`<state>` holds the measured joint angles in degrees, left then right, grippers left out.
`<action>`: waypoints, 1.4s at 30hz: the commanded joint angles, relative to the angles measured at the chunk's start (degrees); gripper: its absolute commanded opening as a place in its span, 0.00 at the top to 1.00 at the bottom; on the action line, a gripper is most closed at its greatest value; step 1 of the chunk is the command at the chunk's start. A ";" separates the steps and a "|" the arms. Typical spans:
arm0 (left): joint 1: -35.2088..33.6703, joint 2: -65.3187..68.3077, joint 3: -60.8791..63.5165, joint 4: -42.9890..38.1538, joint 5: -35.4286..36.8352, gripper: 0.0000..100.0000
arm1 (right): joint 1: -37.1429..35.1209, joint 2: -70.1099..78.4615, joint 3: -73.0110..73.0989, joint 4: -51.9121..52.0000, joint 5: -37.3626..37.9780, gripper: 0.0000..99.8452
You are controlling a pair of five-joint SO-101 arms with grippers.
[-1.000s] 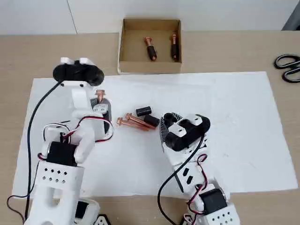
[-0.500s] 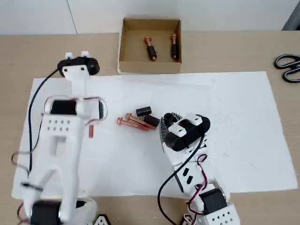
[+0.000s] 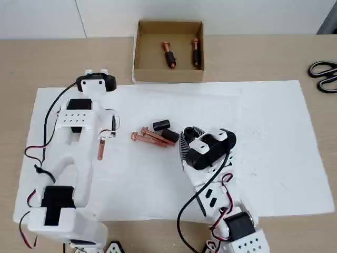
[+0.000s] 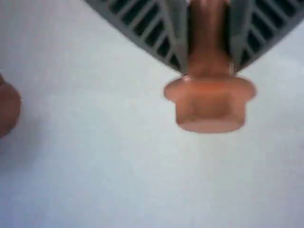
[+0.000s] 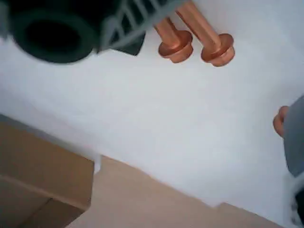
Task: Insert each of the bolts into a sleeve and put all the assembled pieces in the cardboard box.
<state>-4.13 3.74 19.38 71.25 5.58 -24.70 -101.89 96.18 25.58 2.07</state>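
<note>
My left gripper is shut on a copper bolt, held just above the white paper with its head pointing away from the fingers. Two more bolts lie side by side mid-paper. One black sleeve lies beyond them. A second sleeve is held in my right gripper, its bore facing the right wrist camera. The cardboard box at the back holds two assembled pieces.
The white paper sheet covers the middle of the wooden table. Black scissors lie at the far right edge. The box corner shows past the paper's edge in the right wrist view.
The left arm has swung its upper part back and lowered the gripper, carrying the bolt from beside the arm down toward the paper. The right arm and loose parts stayed put.
</note>
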 commanded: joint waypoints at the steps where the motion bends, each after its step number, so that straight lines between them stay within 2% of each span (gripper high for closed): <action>1: -0.09 -0.26 -2.95 -1.41 -0.53 0.95 | -0.04 -0.66 0.35 0.04 -0.44 1.00; 3: -0.18 -0.26 -2.95 -1.41 -0.70 0.93 | -0.04 -0.66 0.35 0.04 -0.44 1.00; 14: -0.09 -0.18 -0.31 -3.96 -2.20 0.93 | -0.04 -0.66 0.35 0.04 -0.44 1.00; 29: 1.49 -0.70 -0.22 1.76 -4.13 0.93 | -0.04 -0.66 0.35 0.04 -0.44 1.00; 42: 2.02 -0.18 0.31 0.26 -3.69 0.93 | -0.04 -0.66 0.35 0.04 -0.44 1.00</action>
<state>-2.02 3.91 19.47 72.48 1.80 -24.70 -101.89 96.18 25.58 2.07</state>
